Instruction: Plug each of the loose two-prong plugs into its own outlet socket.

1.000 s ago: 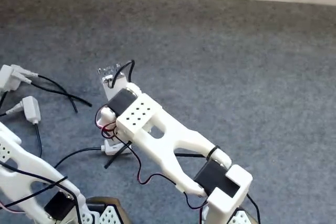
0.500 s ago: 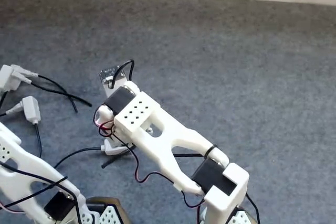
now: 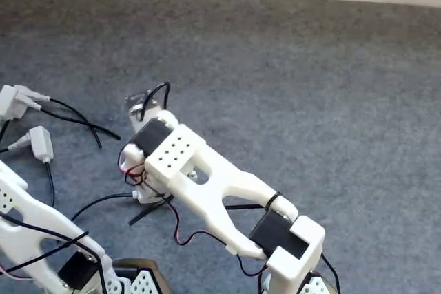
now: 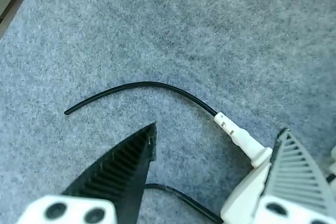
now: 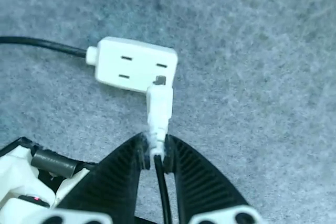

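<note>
Right pincer (image 5: 155, 153) clamped on two-prong plug (image 5: 159, 106) at cord end, leaving prongs free for insertion. Prong tip at edge of outlet socket (image 5: 134, 65), which lies slots-up on carpet (image 5: 252, 51); not yet seated. Left pincer (image 4: 220, 128) wide open, empty, beside white cord fitting (image 4: 241, 139).

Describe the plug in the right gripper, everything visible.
The plug is small, white and plastic-looking, with a slim body and a metal prong end. The right gripper is shut on its rear, where a black cord leaves. Its prongs touch an edge of the white outlet block on the grey carpet, not seated.
</note>
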You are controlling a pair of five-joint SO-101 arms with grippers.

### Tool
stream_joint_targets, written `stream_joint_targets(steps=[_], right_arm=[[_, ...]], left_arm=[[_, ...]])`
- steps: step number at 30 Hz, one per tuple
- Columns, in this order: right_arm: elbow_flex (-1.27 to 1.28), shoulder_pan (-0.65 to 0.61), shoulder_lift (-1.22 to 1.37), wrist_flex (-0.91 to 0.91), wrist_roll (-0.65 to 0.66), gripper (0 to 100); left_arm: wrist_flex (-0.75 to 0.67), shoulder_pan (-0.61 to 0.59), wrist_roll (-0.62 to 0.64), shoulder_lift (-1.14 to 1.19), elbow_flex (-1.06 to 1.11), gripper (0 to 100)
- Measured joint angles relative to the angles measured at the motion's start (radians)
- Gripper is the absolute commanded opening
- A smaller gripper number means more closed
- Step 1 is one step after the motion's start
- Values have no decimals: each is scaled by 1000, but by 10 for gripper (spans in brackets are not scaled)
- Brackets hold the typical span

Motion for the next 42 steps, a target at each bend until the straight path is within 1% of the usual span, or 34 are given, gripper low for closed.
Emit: stream_joint_targets(steps=[3,39,42], right_arm=[[0,-18,0,-17,0,5],[21,0,0,-43,0,5],[20,0,40,-43,0,5]], left_arm=[[0,0,0,0,0,348],[0,0,0,0,0,348],[0,0,0,0,0,348]])
